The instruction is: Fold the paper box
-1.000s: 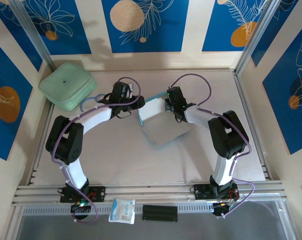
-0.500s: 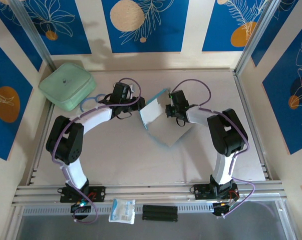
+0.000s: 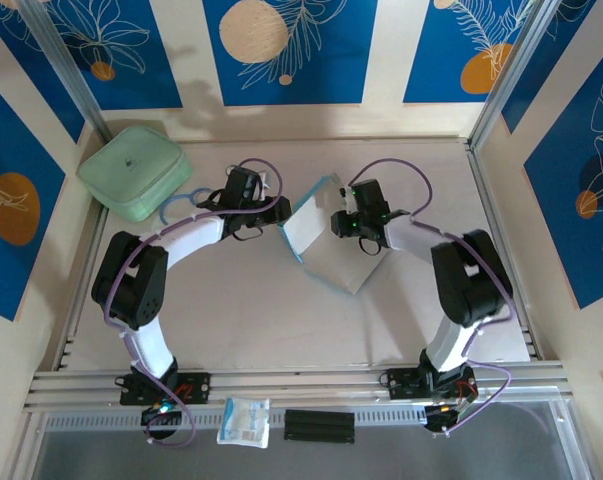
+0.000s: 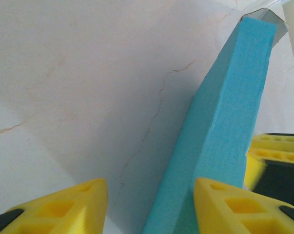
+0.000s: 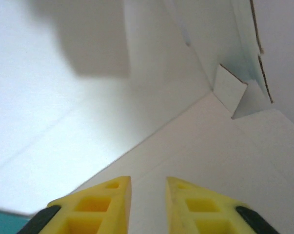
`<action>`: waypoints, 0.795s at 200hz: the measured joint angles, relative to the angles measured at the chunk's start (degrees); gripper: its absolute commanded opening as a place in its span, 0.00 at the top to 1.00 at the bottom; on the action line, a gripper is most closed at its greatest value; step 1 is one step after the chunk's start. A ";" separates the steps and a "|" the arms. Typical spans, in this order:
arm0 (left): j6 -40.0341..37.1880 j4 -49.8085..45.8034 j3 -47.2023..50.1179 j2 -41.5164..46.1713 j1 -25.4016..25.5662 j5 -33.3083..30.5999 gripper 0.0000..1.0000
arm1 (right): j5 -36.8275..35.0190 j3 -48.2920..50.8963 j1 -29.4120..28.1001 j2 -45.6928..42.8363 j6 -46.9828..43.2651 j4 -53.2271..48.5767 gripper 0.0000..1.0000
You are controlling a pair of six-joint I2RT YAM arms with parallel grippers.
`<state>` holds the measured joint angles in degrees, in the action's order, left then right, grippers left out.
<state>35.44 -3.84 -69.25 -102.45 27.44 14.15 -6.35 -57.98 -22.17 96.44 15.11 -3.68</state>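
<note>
The paper box (image 3: 353,262) lies half-folded at the table's middle, white inside and light blue outside. One white panel (image 3: 311,225) stands tilted up between the two arms. My left gripper (image 3: 273,214) is open at the panel's left edge. In the left wrist view its jaws (image 4: 150,195) straddle the standing blue wall (image 4: 225,122), which runs close along the right finger (image 4: 234,207) and stands clear of the left one. My right gripper (image 3: 343,222) hovers over the box's white inside (image 5: 210,161); its jaws (image 5: 148,187) are slightly apart with nothing between them.
A pale green rounded case (image 3: 133,172) sits at the far left corner. A small clear packet (image 3: 245,421) and a black bar (image 3: 319,425) lie on the near rail between the arm bases. Patterned walls close in three sides of the table.
The right gripper's jaws have parted from shut and the arm has drawn slightly nearer. The box has turned, and its raised white panel stands taller. The left arm has stayed put.
</note>
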 measured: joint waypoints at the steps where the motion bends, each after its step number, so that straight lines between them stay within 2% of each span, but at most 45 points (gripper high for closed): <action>1: -0.02 -0.02 0.00 0.00 0.00 0.02 0.50 | 0.11 0.09 0.00 -0.48 -0.26 -0.04 0.66; 18: -0.28 0.02 0.00 0.00 0.00 0.66 0.50 | 1.16 0.68 0.55 -6.51 -1.70 -0.39 0.53; 38: -0.61 0.02 0.00 0.00 0.00 1.27 0.50 | 5.53 0.13 4.72 -10.71 -3.69 -0.28 0.47; 63: -0.63 0.31 0.00 0.00 0.00 1.95 0.50 | 14.53 -6.19 13.84 -7.04 -5.09 -3.96 0.40; 78: -0.59 0.63 0.00 0.00 0.00 2.38 0.50 | 18.08 -10.16 17.09 -2.58 -6.64 -5.84 0.37; 117: -0.74 0.85 0.02 0.07 0.02 2.80 0.48 | 25.09 -12.50 16.92 5.38 -10.71 -9.11 0.39; 142: -1.09 0.39 0.02 1.18 0.02 2.78 0.47 | 25.51 -15.32 15.17 9.79 -11.74 -10.08 0.43; 159: -1.49 -0.11 0.17 2.84 0.04 2.78 0.45 | 23.23 -17.88 13.73 12.11 -12.02 -10.05 0.45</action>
<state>33.95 -3.95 -69.08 -99.61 27.49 16.93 16.88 -75.85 -8.45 108.55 3.09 -13.74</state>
